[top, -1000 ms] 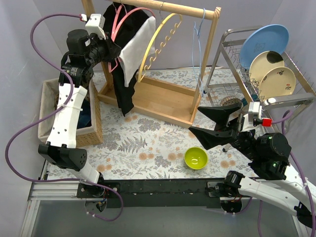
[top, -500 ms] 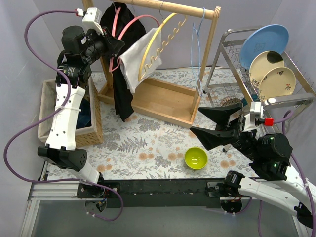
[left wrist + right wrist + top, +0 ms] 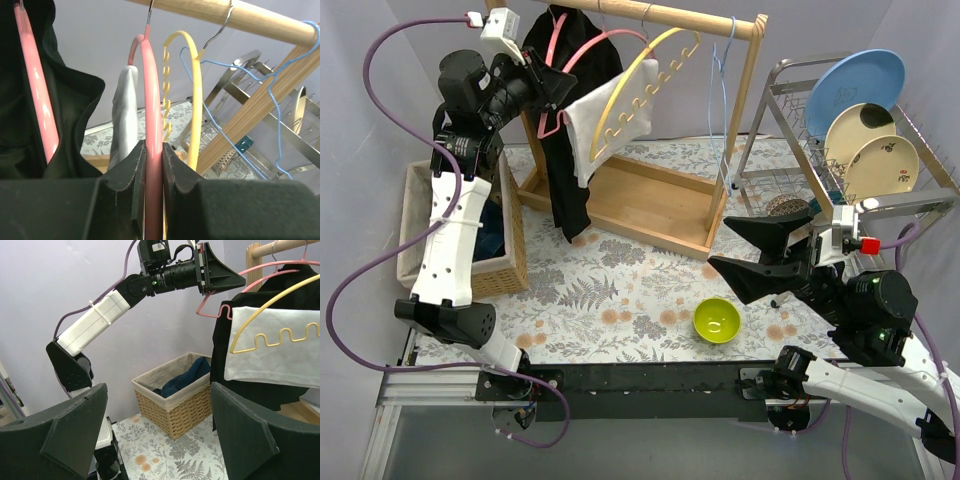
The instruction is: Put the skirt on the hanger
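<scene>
Upper left of frame: left gripper (image 3: 556, 86), jaws clamped on pink hanger (image 3: 153, 100); skirt (image 3: 592, 125) apparently draped over it, hanger still being moved. Right gripper (image 3: 717, 243) gapes, empty.

the white skirt (image 3: 608, 115) drapes over the tilted pink hanger (image 3: 152, 100), which hooks on the wooden rail (image 3: 250, 17).

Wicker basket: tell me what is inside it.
A crumpled dark blue cloth lies in the wicker basket. Anything beneath the cloth is covered, and from above the left arm hides part of the basket.
</scene>
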